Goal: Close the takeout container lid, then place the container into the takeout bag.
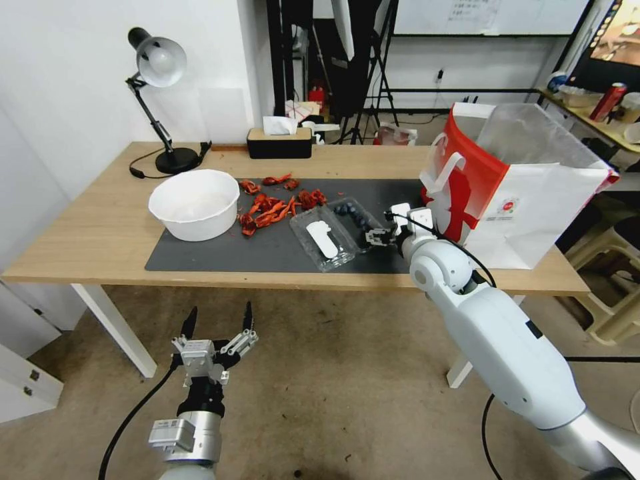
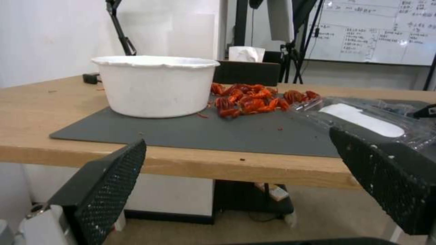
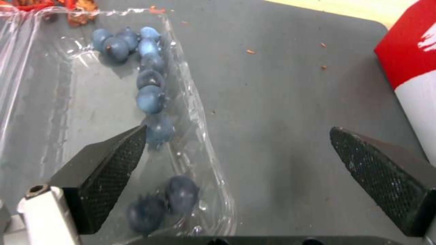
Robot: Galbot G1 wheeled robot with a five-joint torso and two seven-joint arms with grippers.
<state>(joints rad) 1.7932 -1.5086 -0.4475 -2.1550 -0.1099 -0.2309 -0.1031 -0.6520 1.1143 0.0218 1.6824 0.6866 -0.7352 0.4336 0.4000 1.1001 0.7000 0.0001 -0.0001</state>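
Note:
The takeout container lies open on the grey mat, its two clear halves side by side. The lid with the white oblong label is the half nearer the table's front. Blueberries sit along one wall of the berry tray. My right gripper is open at the tray's right edge, one finger over the tray and the other over bare mat. The takeout bag stands open at the table's right end. My left gripper is held open in front of the table, a little above its top.
A large white bowl stands at the mat's left, with red crayfish pieces between it and the container. A desk lamp and a tissue box sit along the back. The bag's red side is close beside my right gripper.

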